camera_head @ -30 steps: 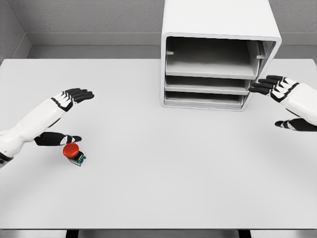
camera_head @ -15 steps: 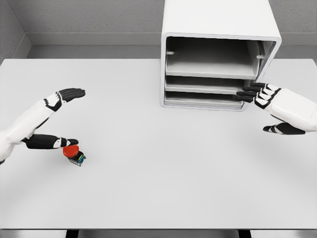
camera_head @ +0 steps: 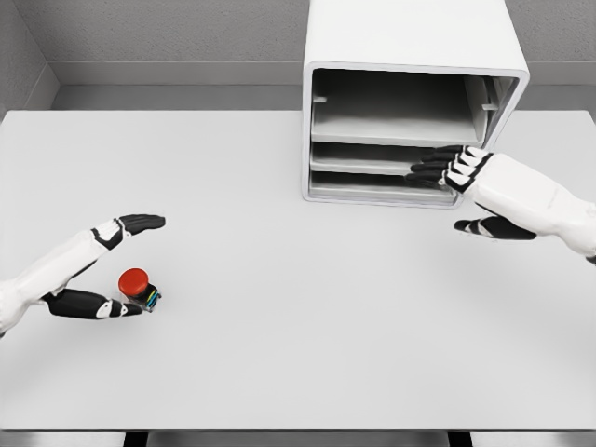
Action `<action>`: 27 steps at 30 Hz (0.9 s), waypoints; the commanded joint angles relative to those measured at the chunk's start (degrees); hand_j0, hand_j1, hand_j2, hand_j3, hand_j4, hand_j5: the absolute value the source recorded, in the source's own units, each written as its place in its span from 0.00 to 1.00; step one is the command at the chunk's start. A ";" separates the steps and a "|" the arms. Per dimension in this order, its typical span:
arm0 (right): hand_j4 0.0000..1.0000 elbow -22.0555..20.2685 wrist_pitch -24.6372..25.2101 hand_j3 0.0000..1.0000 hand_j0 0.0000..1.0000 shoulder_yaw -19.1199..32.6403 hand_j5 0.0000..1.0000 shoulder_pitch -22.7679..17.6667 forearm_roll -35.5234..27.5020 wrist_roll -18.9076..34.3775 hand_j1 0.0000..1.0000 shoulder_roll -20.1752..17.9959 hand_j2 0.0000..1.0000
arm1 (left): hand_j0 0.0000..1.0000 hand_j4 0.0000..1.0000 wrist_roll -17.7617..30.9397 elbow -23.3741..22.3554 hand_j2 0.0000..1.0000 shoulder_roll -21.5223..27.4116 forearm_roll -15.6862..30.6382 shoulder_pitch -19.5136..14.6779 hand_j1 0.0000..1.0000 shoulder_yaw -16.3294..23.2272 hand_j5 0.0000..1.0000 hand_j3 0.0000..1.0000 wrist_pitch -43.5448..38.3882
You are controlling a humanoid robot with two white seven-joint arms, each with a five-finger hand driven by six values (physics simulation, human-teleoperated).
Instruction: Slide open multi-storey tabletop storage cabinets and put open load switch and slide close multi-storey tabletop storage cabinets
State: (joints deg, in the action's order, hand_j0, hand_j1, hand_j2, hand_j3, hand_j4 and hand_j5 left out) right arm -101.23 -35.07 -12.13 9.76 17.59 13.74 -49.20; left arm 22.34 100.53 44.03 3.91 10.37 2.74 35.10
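The load switch (camera_head: pixel 139 288) has a red round button on a small dark body and stands on the white table (camera_head: pixel 279 326) at the left. My left hand (camera_head: pixel 126 265) is open around it, fingers beyond it and thumb just in front, touching or nearly so. The white storage cabinet (camera_head: pixel 410 56) stands at the back right with three drawer levels showing. My right hand (camera_head: pixel 456 191) is open, its black fingers (camera_head: pixel 430 169) laid against the front of the middle and lower drawers (camera_head: pixel 382 182), the thumb hanging clear below.
The table's front edge (camera_head: pixel 298 430) runs along the bottom of the view. A grey wall (camera_head: pixel 168 37) stands behind the table. Nothing else lies on the tabletop.
My left hand has dropped toward me and now brackets the switch. My right hand has slid left from the cabinet's right edge onto the drawer fronts.
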 commanded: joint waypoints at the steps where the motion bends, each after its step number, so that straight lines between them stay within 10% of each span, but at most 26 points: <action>1: 0.86 -0.02 0.07 0.86 0.86 -0.18 0.86 0.00 -0.45 0.32 0.86 1.47 0.86 | 1.00 1.00 -0.01 -2.53 1.00 -0.09 0.14 0.00 1.00 0.69 1.00 1.00 -0.10; 5: 0.86 -0.02 0.07 0.86 0.86 -0.09 0.86 1.67 -0.63 0.32 0.86 2.88 0.86 | 1.00 1.00 0.25 -2.97 1.00 0.26 0.66 -0.09 1.00 2.53 1.00 1.00 -0.10; 8: 0.88 0.07 0.07 0.88 0.88 -0.09 0.88 2.55 -0.72 0.32 0.88 3.93 0.88 | 1.00 1.00 12.66 -2.97 1.00 0.26 1.19 -0.97 1.00 2.18 1.00 1.00 -0.10; 27: 0.89 6.22 0.07 0.89 0.89 -0.27 0.89 7.29 -0.19 7.70 0.89 11.93 0.89 | 1.00 1.00 12.66 -7.01 1.00 2.46 2.68 -4.13 1.00 -0.81 1.00 1.00 -0.10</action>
State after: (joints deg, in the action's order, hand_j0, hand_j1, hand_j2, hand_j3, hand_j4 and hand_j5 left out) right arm -96.28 -35.08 -12.34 17.58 17.75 19.79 -38.35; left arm 35.00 94.57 45.90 6.25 5.54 1.89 35.12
